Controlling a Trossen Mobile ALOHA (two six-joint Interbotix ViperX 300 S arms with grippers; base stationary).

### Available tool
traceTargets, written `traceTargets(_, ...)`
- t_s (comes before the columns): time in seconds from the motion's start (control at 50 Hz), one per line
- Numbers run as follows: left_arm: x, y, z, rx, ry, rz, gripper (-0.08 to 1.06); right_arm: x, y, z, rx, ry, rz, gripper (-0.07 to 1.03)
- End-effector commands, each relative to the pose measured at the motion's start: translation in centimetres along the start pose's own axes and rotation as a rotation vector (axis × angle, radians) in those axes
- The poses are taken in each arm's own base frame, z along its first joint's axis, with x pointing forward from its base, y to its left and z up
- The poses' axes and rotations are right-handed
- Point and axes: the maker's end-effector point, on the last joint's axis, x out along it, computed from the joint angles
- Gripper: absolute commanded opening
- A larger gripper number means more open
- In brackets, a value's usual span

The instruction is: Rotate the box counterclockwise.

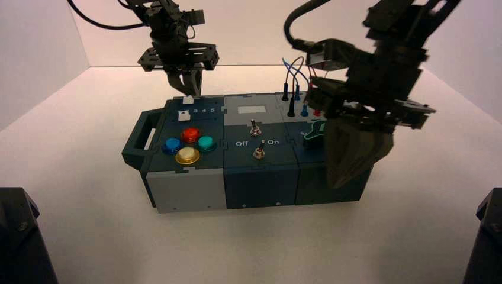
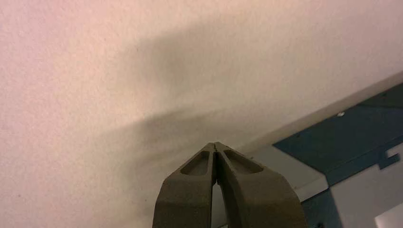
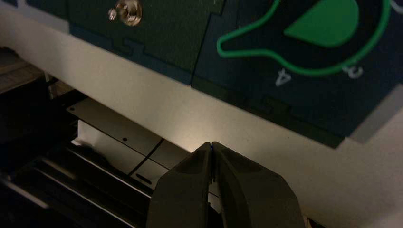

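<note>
two shut grippers [image 1: 192, 93], one box [image 1: 260, 163]

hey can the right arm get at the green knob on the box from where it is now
Probably yes: the right gripper is shut and hangs close by, near the front edge, and the right wrist view shows nothing over the green knob.
</note>
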Motion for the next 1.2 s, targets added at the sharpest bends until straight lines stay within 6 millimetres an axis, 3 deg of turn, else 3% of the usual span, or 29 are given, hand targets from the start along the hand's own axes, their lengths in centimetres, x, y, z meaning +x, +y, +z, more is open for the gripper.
traceTargets(0.02,-1.0,-0.4,0.8,0.019,-0.024,-0.004,-0.03,-0.1,0.7,1.2,-0.010,-0.006,0.004,-0.02)
traceTargets(0.52,-1.9,-0.5,-0.3,0.042,0.004,-0.009,-0.03,2.5,-0.6,2.0,0.034,0.039,-0.046,-0.02)
traceTargets(0.94,-2.4,-0.8,-1.0,0.066,0.021,-0.014,-0.03,1.6,-2.7,3.1,0.096,-0.022,-0.051,-0.02)
traceTargets(1.2,-1.5,-1.0,-1.4,0.093,0.041,-0.014,-0.03,1.1,-3.9,4.0,0.127,-0.052,-0.058,-0.02)
